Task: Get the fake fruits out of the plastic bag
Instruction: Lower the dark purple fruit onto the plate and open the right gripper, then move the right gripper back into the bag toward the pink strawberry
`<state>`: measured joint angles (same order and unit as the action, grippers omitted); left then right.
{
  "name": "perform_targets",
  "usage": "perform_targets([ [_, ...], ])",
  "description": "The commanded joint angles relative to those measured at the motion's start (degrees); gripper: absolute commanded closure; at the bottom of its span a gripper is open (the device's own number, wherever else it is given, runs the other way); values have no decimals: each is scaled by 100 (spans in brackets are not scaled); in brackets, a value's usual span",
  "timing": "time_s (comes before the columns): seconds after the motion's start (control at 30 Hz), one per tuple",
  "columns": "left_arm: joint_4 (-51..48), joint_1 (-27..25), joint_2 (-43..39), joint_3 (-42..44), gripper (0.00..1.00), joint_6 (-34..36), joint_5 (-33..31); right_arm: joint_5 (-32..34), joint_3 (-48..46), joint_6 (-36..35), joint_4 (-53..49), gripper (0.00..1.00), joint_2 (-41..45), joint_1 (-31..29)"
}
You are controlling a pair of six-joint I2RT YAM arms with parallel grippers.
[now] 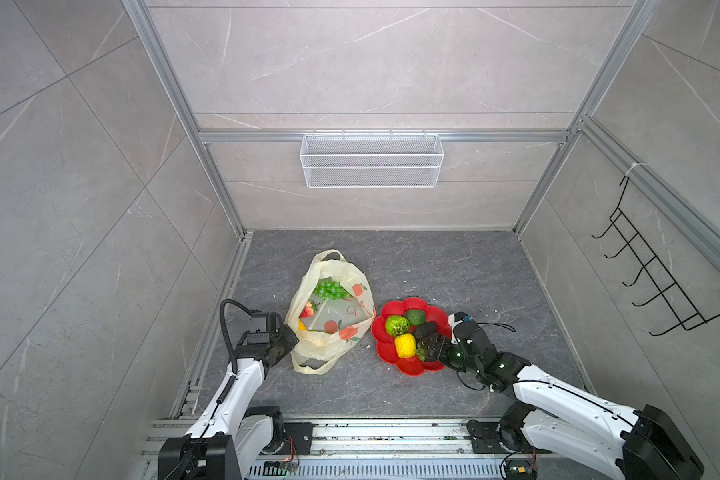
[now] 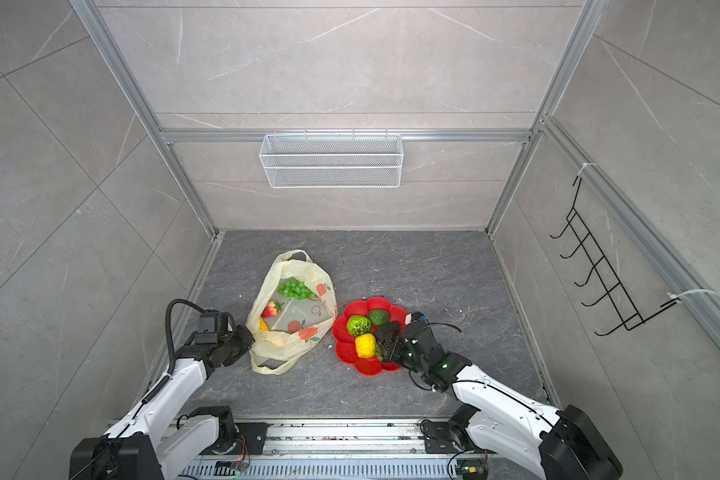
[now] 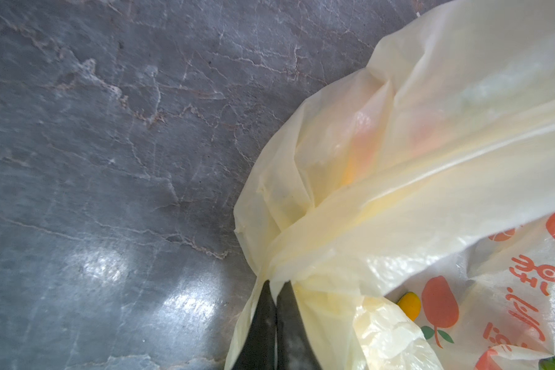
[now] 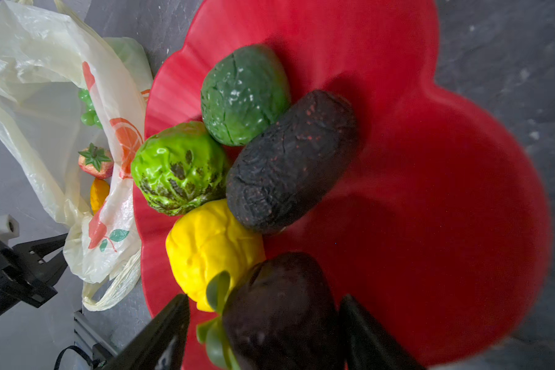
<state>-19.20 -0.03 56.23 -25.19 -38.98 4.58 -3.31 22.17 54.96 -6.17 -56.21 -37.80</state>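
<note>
My right gripper hangs low over the red plate with its jaws spread, one on each side of a dark fruit with green leaves. I see a gap on both sides, so it grips nothing. That fruit rests on the plate just beside the yellow knobbly fruit, with the green bumpy ball, a dull green fruit and a dark brown oblong fruit beyond.

My left gripper is pinched tight on a gathered fold of the plastic bag at its near left edge, which I take to be propping the mouth open.

The fruits in the bag lie to the left of my right gripper, past the plate's rim. The red strawberry and a yellow piece sit close to the left gripper. The green grape bunch lies farther back, its long axis running across both top views. The left arm is nearer but occupied, so I judge the reach falls to the right arm, crossing over the plate.
</note>
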Motion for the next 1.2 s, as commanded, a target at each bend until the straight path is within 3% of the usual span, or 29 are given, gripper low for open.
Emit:
perform_targets([
  [0.0,102,-23,-8,-197,100,136,-80,217,236,-159,-377,24,104,28],
  [0.37,126,-48,5,-196,100,148,-52,517,870,-591,-995,24,191,18],
  [0.57,7,-263,-10,-233,100,81,-214,677,1663,-1000,-877,26,-418,-378],
  [0.73,-91,-339,-239,-162,100,-171,-106,906,2815,-1400,-418,28,-1723,-1214],
  [0.93,-305,-348,-572,-42,100,-242,-296,153,4110,-1187,634,36,-3543,-1495],
  [1.17,-376,-357,-554,7,100,-216,-277,511,5384,151,1098,38,-5244,-1638],
])
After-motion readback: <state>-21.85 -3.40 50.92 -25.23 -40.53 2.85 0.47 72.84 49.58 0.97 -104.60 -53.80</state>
